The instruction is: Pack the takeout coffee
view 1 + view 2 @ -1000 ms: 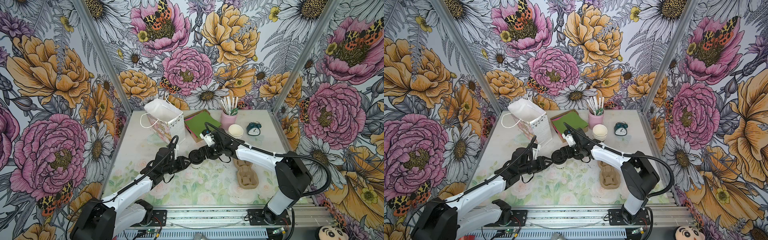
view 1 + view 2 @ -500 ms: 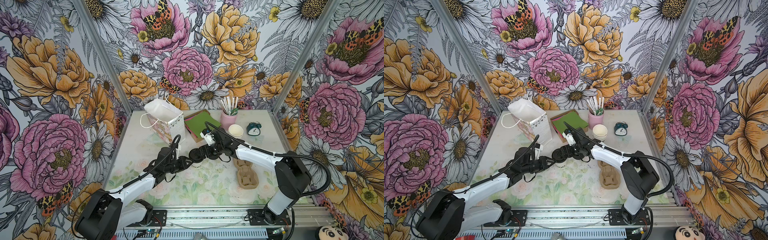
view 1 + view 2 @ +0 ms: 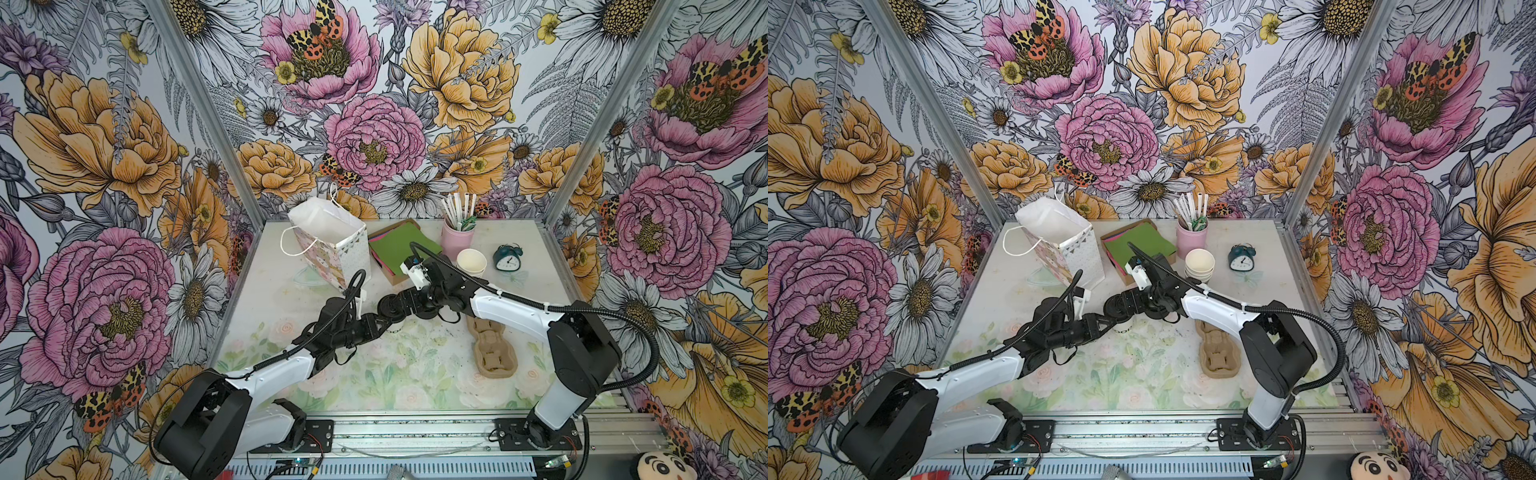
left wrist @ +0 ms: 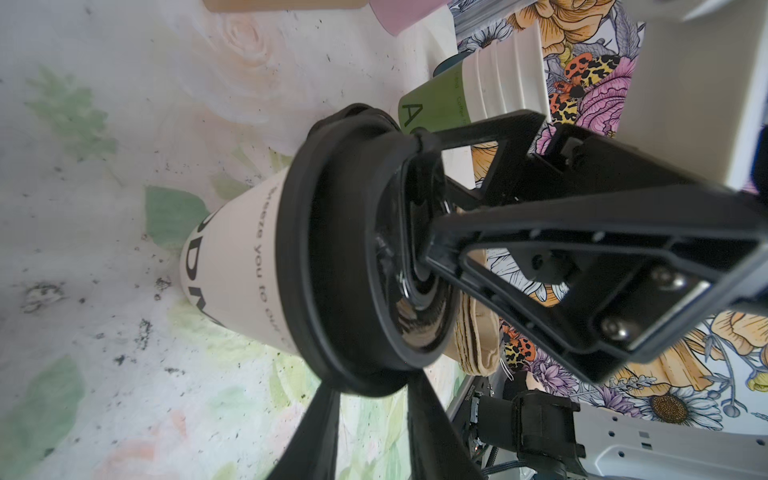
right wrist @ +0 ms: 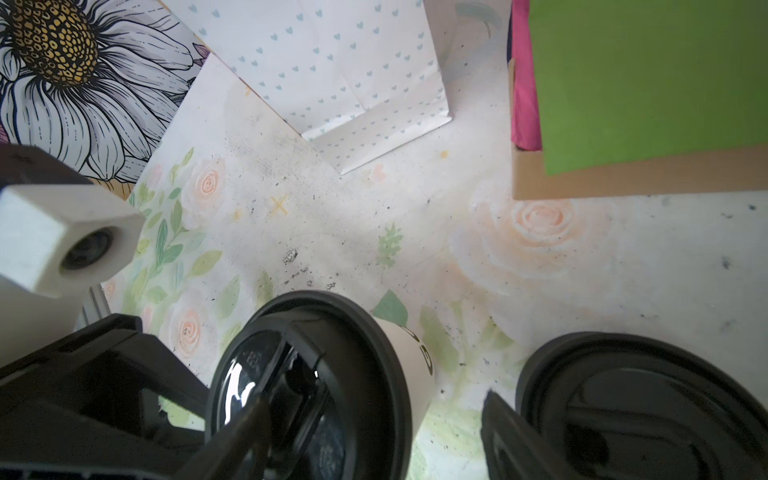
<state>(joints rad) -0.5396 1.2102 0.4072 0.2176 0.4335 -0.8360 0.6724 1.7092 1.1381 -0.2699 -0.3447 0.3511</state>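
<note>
Coffee (image 4: 245, 266) upright, lid (image 4: 332, 249) between left claw (image 4: 372, 386) jaws; right claw (image 4: 419, 199) atop.

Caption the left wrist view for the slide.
Right end effector, open, touches the lid of the upright takeout coffee on the floral mat; cup stack beyond.

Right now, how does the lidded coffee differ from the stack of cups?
The takeout coffee wears a black lid; the cup stack is open-topped. The takeout coffee is one cup at centre; the cup stack is several nested, by the pink holder. Both are paper cups.
</note>
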